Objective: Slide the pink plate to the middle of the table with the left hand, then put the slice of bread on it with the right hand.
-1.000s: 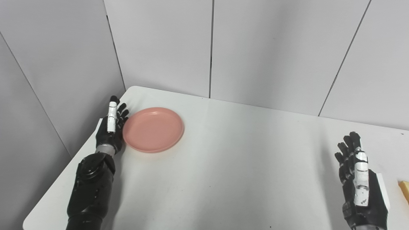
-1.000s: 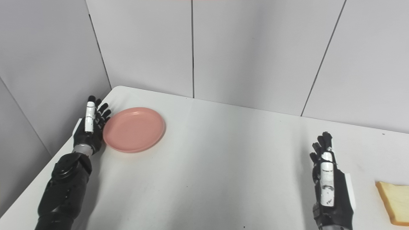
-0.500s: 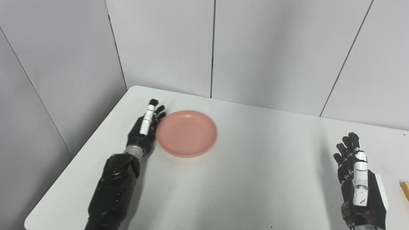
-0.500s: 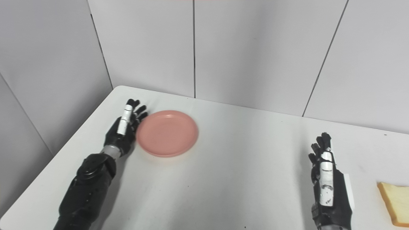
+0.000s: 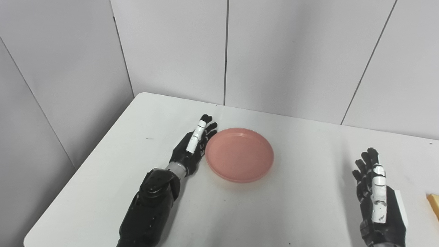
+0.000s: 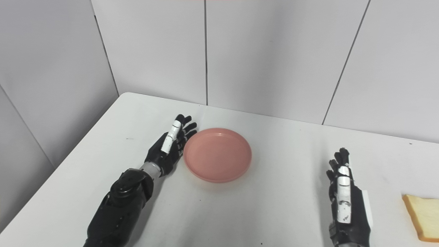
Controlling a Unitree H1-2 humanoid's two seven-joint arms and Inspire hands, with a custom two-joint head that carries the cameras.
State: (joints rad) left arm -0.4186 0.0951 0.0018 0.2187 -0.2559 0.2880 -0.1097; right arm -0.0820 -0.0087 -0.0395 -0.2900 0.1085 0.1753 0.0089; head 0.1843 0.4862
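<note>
On the white table, the pink plate lies near the centre. The left hand, fingers straight, presses against the plate's rim at nine o'clock. The right hand stands open at four o'clock, holding nothing, the slice of bread beside it.

You are looking down on a white worktop with a rounded far-left corner at about 10 o'clock, its surface lit evenly with only soft shadows. Behind it, from 9 through 12 to 3 o'clock, stand pale grey wall panels split by thin dark seams. The left panel angles in and meets the worktop's left edge.
</note>
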